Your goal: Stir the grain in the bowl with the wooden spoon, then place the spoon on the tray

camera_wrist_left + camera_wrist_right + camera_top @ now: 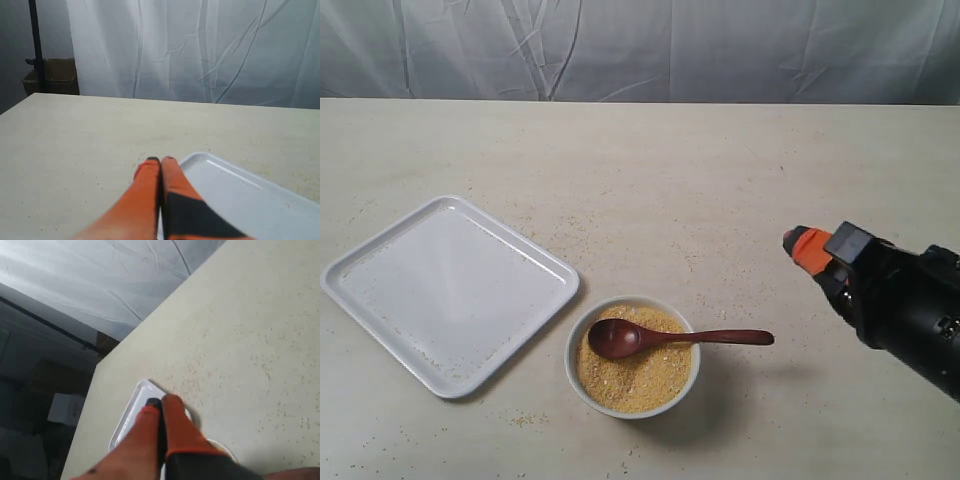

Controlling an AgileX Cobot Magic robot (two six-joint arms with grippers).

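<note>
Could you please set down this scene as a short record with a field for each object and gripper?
tray: flat white rectangular tray, bare but for specks
bowl: small round white bowl, beside the tray
grain: fine golden-yellow grain, filling the bowl
spoon: dark reddish-brown wooden spoon, head on the grain, handle over the rim
left gripper: shut, empty, by the tray
right gripper: shut, empty, clear of the spoon

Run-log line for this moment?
wooden spoon: in bowl on grain; tray: without spoon; right gripper: shut, off spoon; left gripper: shut
</note>
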